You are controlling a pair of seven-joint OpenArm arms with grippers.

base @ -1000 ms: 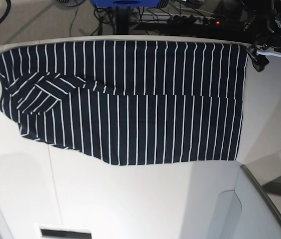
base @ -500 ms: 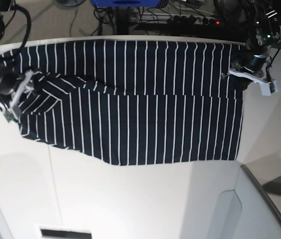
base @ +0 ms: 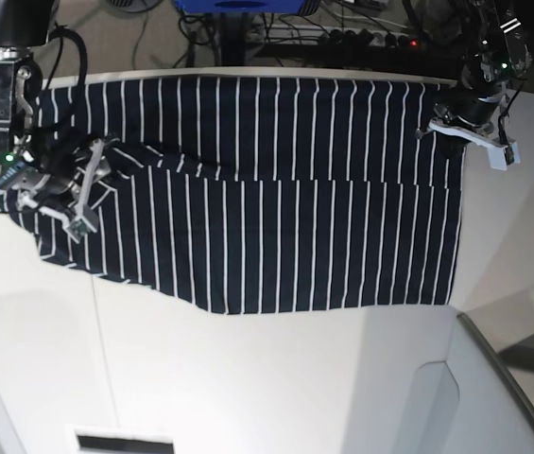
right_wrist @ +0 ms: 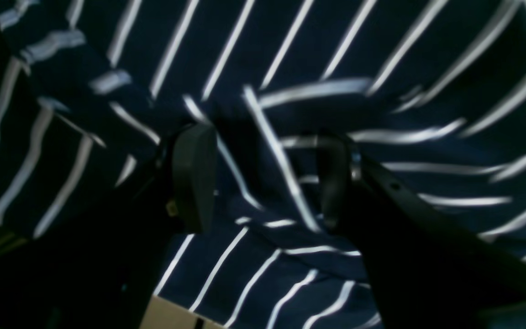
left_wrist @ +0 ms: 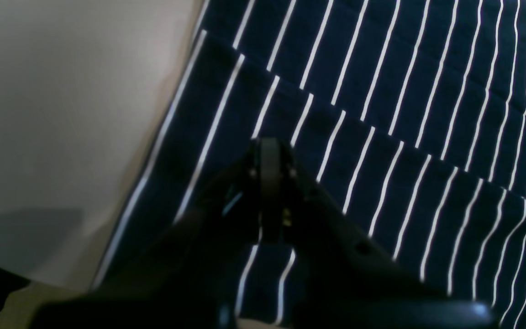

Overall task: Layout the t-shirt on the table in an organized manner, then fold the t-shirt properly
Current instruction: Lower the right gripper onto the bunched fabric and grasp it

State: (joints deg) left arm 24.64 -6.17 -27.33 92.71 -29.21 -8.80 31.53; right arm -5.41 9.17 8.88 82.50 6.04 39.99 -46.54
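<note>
one t-shirt [base: 267,189] lies spread on one table [base: 248,378]. two end effectors: left end effector [left_wrist: 267,160] fully closed over the shirt's edge, grip on fabric unclear; right end effector [right_wrist: 263,178] partly open, straddling bunched sleeve fabric.

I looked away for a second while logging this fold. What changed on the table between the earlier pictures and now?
Both arms came in from the far corners onto the t-shirt. The right gripper moved over the folded sleeve, its jaws apart around a ridge of bunched fabric. The left gripper moved onto the opposite edge and shut; whether it pinches cloth is unclear. The shirt's outline on the table stayed the same apart from the bunching.
</note>
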